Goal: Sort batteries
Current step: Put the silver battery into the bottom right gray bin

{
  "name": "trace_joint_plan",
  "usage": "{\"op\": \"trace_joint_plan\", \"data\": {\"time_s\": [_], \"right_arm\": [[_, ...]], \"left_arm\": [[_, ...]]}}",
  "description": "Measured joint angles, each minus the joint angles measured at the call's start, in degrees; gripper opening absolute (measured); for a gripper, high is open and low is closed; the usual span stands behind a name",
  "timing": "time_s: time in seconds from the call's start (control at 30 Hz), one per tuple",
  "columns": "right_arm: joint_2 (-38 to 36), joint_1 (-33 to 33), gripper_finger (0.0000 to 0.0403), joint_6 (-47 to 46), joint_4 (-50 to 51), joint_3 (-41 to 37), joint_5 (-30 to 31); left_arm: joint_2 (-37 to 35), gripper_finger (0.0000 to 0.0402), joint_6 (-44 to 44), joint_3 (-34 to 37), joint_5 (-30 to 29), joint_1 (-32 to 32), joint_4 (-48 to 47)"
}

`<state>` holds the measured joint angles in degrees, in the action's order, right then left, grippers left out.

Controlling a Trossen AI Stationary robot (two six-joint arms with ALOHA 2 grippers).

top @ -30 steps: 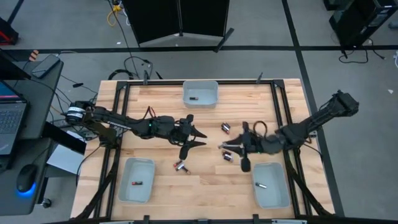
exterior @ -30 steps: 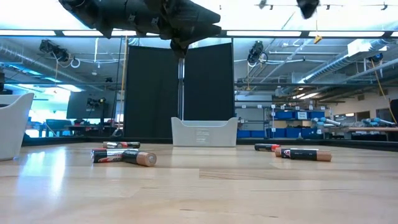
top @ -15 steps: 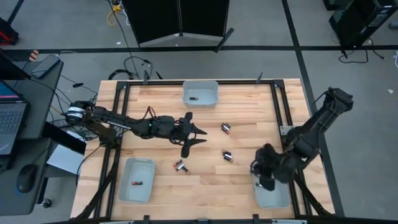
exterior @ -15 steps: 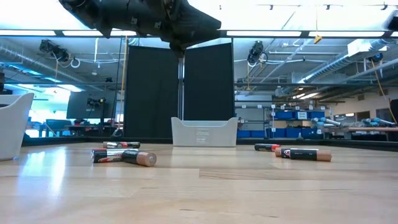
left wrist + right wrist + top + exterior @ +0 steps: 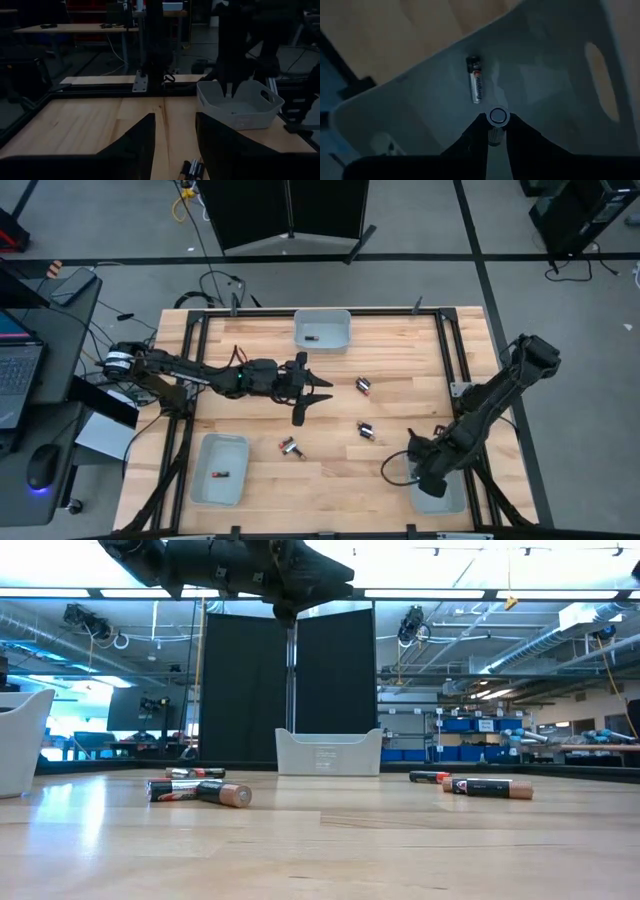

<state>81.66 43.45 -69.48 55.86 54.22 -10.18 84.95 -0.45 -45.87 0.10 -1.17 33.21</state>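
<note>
- The desk (image 5: 330, 470) is pale wooden planking in a black frame, on a grey floor with cables; a black screen (image 5: 285, 690) and shelving stand beyond.
- Three pale trays: the far tray (image 5: 322, 330) holds one battery (image 5: 311, 338); the near left tray (image 5: 219, 469) holds one (image 5: 221, 475); the near right tray (image 5: 555, 95) holds one lying flat (image 5: 475, 86).
- Loose batteries on the desk lie in three small clusters (cells too tiny to count surely): (image 5: 363, 386), (image 5: 367, 430), (image 5: 290, 447).
- The right tool (image 5: 492, 131) hangs over the near right tray, pinching an upright silver-ended battery (image 5: 497, 116).
- The left tool (image 5: 175, 145) hovers over mid-desk, fingers spread, holding nothing.
</note>
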Motion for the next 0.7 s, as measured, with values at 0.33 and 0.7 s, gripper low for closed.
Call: {"op": "trace_joint_plan", "data": {"time_s": [0.33, 0.7], "right_arm": [[7.9, -2.4, 0.0058, 10.0, -0.7, 0.0, -2.3], [8.9, -1.5, 0.0058, 12.7, -4.7, 0.0, 1.5]], "left_arm": [[0.0, 0.0147, -0.2, 0.0, 0.1, 0.0, -0.2], [0.0, 0.0147, -0.2, 0.0, 0.1, 0.0, -0.4]]}}
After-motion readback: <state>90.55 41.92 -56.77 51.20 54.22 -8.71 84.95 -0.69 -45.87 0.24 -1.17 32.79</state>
